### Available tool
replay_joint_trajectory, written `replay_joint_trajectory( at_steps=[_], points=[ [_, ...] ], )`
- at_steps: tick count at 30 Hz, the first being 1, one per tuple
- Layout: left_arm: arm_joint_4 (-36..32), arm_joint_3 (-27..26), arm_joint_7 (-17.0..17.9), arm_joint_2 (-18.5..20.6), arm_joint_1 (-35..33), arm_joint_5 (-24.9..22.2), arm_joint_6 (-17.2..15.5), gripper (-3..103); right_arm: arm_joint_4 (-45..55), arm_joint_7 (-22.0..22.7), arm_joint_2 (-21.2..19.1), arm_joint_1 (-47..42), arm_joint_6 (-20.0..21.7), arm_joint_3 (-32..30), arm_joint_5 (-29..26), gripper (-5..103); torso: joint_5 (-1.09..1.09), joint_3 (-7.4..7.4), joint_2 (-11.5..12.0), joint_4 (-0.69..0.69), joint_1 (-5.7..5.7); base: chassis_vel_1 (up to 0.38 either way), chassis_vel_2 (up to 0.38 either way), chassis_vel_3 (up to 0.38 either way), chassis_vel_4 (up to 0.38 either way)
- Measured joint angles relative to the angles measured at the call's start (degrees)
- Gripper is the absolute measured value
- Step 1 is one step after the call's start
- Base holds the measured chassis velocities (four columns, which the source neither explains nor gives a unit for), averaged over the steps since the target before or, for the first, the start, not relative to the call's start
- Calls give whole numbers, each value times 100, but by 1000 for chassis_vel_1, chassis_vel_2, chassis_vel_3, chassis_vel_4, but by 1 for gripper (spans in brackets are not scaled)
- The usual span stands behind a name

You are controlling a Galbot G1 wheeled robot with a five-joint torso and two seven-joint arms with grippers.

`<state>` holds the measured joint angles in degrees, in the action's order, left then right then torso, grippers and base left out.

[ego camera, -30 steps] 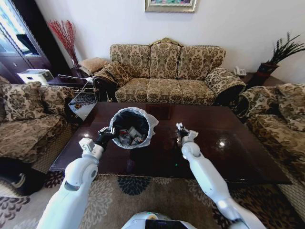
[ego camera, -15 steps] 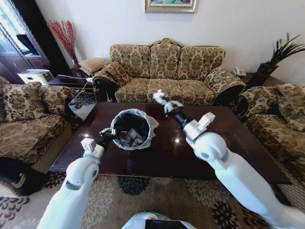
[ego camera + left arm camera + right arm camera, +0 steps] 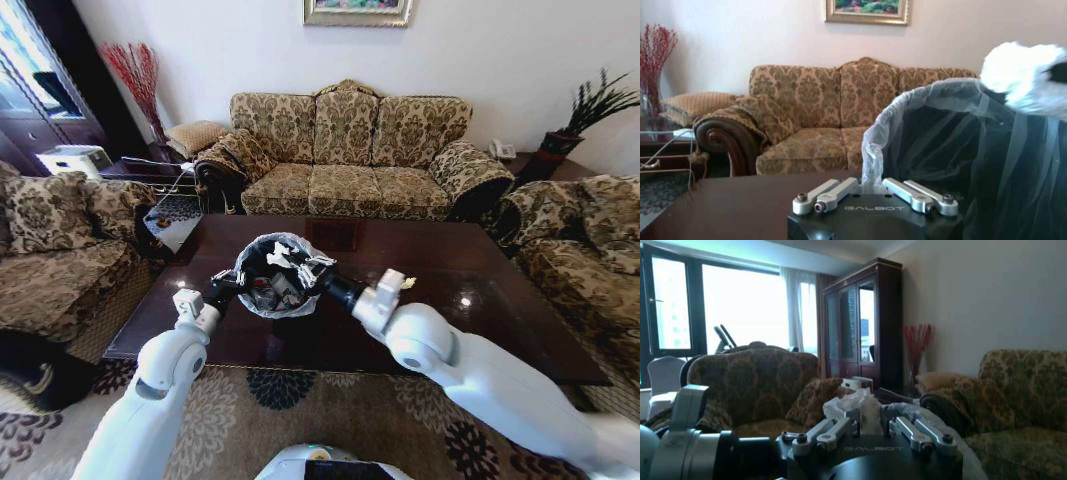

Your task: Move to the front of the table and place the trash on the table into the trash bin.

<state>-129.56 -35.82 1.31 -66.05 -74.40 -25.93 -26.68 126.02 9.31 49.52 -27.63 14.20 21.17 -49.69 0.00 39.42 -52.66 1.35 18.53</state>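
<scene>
The trash bin, black with a white liner, stands on the dark glossy table near its front left. My left gripper is at the bin's left rim, shut on a fold of the liner. My right gripper hangs over the bin's opening, letting go of a crumpled white paper scrap. The same trash scrap sits between the fingers in the right wrist view and shows as a white wad above the bin's rim in the left wrist view. More trash lies inside the bin.
A patterned sofa stands behind the table, with armchairs at the left and right. A glass side table is at the far left corner. Patterned carpet lies before the table's front edge.
My right arm has swung from above the table's far middle to the left, to over the bin, carrying the white paper. The left gripper has kept its hold on the liner.
</scene>
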Motion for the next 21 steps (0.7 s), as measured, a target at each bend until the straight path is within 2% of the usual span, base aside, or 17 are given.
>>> replay_joint_trajectory(
  at_steps=[3,4,7,9,12,13,16,18,19,20,21],
  points=[
    [-11,-38,1,-36,6,0,0,1,-100,0,-1,177,-3,53,-96,31,0,0,0,-1,0,0,0,0,0],
    [-11,-38,1,-36,6,0,0,1,-100,0,-1,177,-3,53,-96,31,0,0,0,-1,0,0,0,0,0],
    [32,-29,1,-62,50,0,2,1,-156,2,41,243,-6,111,-115,48,0,0,0,-1,0,0,0,0,0],
    [37,-17,1,-71,63,0,2,1,-169,3,60,247,-11,117,-116,48,0,0,0,-1,0,0,0,0,0],
    [45,-7,1,-89,72,0,2,1,-182,14,120,254,-22,97,-137,65,0,0,0,-1,0,0,0,0,0],
    [45,-7,1,-89,72,0,2,1,-182,14,120,254,-22,97,-137,65,0,0,0,-1,0,0,0,0,0],
    [67,-5,0,-120,61,5,5,1,-174,35,144,227,-49,-60,-154,80,0,0,0,-1,-1,0,0,0,0],
    [72,-5,0,-135,56,12,10,1,-163,57,145,212,-73,-148,-173,80,0,0,0,-1,0,0,0,0,0],
    [72,-8,0,-151,43,22,14,1,-143,112,106,170,-212,-269,-212,91,0,0,0,0,0,0,0,0,0],
    [70,-14,-10,-154,35,29,16,1,-130,160,55,144,-304,-326,-220,91,0,0,0,1,0,0,0,0,0],
    [69,-24,-27,-154,30,41,18,1,-122,206,2,118,-358,-377,-221,96,0,0,0,1,0,0,0,0,0]
  ],
)
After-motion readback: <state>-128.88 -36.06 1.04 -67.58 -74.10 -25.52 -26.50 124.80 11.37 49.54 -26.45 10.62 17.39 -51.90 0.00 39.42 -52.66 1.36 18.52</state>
